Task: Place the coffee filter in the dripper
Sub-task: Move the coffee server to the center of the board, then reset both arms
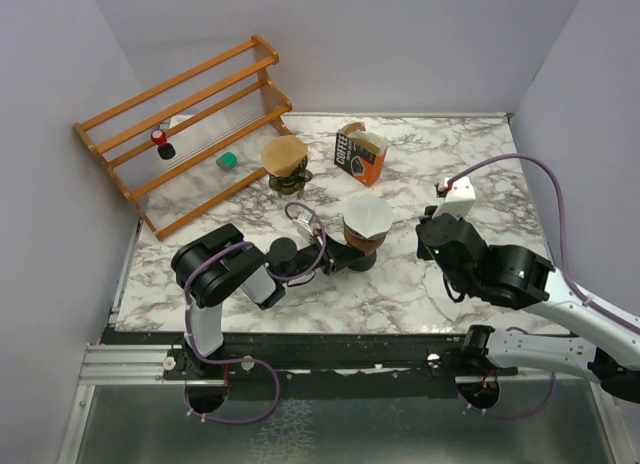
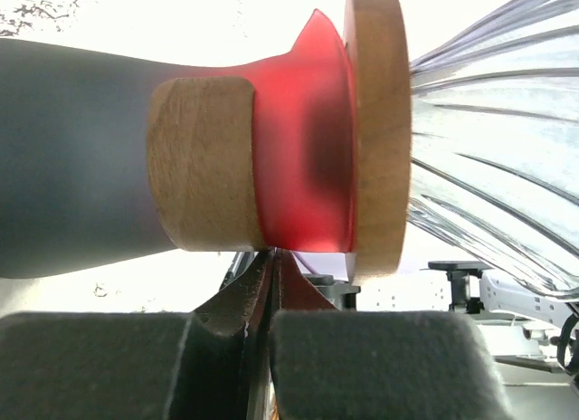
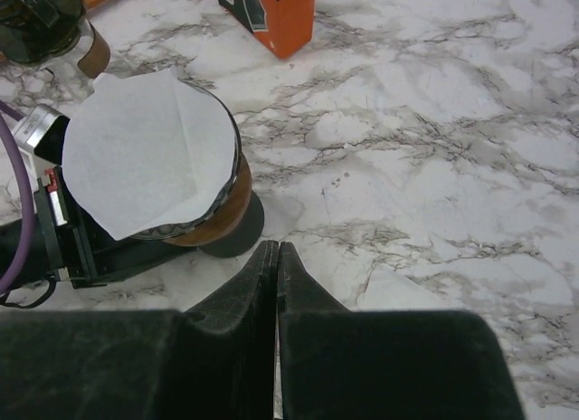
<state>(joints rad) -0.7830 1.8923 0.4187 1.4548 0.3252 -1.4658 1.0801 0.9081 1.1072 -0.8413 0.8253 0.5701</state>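
1. Enclosure. Plain pale walls stand behind the dripper and on both sides of it. The far table edge meets the back wall well beyond the dripper.

2. Surface. The table is white with grey marble veining. The widest bare stretch lies to the right of the dripper and behind it. The strip in front of the dripper, toward the arm bases, is also bare.

3. Rack. Wooden, set at an angle far to the left of the dripper, along the left wall.

4. Arms. The left arm lies low across the table, reaching the dripper's foot from the near left. The right arm stands to the dripper's right, apart from it.

5. Orange box. Near, behind the dripper. A dark carafe with a brown cone on top stands behind and to the left.

6. Coffee filter. White paper covering the dripper's mouth, with its edge overhanging the rim at the left in the right wrist view.

7. Left gripper. The jaws are pressed together with nothing visible between them. The tips sit just beneath the dripper's red collar; contact cannot be confirmed.

8. Right gripper. The jaws are pressed together and hold nothing. It is high above bare marble, to the right of the dripper.
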